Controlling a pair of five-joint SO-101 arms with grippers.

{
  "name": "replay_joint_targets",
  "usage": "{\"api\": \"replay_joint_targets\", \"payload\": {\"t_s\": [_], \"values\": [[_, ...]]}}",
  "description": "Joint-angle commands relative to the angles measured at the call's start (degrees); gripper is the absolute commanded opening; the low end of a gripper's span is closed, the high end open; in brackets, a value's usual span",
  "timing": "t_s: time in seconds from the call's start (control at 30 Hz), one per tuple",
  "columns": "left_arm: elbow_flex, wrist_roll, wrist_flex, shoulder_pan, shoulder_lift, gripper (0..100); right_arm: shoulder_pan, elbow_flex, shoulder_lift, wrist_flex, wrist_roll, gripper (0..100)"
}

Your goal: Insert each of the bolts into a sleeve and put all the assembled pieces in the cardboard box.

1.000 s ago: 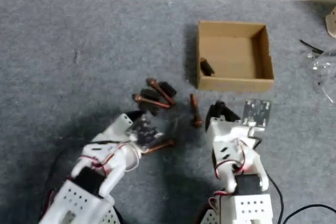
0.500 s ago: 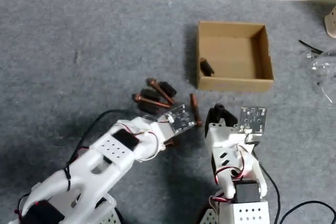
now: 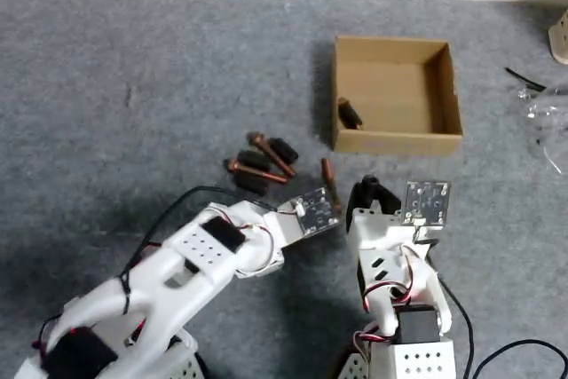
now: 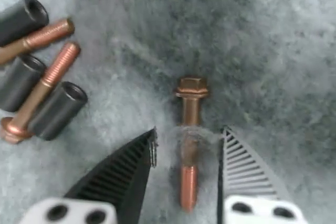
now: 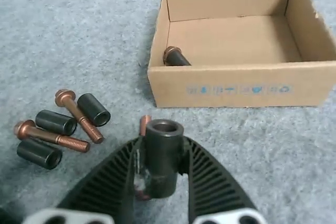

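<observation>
The right end effector [image 5: 161, 149] is clamped on an upright black sleeve [image 5: 164, 169], toward the near edge of the desk [image 3: 106, 68]. Beside it, the left end effector [image 4: 189, 135] stands open, straddling a copper bolt [image 4: 190, 109] that lies on the desk. Farther out, two bolts [image 5: 79, 116] and three sleeves [image 5: 55, 123] lie clustered. Beyond them, toward the far edge, the cardboard box [image 5: 241, 88] holds one assembled piece [image 5: 175, 56] in its near left corner.

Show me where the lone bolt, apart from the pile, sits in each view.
High view: bolt right of the pile, near the box corner.
Left wrist view: bolt between the open left fingers.
Right wrist view: its tip beside the held sleeve.
Shared landmark: the pile of bolts and sleeves.
</observation>
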Motion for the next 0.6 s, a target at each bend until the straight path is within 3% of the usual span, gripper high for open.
{"api": "replay_joint_targets", "payload": {"t_s": [0.0,0.47,0.57], "values": [[-6.5,-1.7,-3.4,1.0,7.6,19,0.9,0.5,-1.0,-2.0,0.7,0.5],[-21.0,-1.9,8.9,1.0,21.8,19,0.9,0.5,-1.0,-2.0,0.7,0.5],[-22.7,-2.4,11.3,2.2,23.7,12,0.9,0.5,-1.0,-2.0,0.7,0.5]]}}
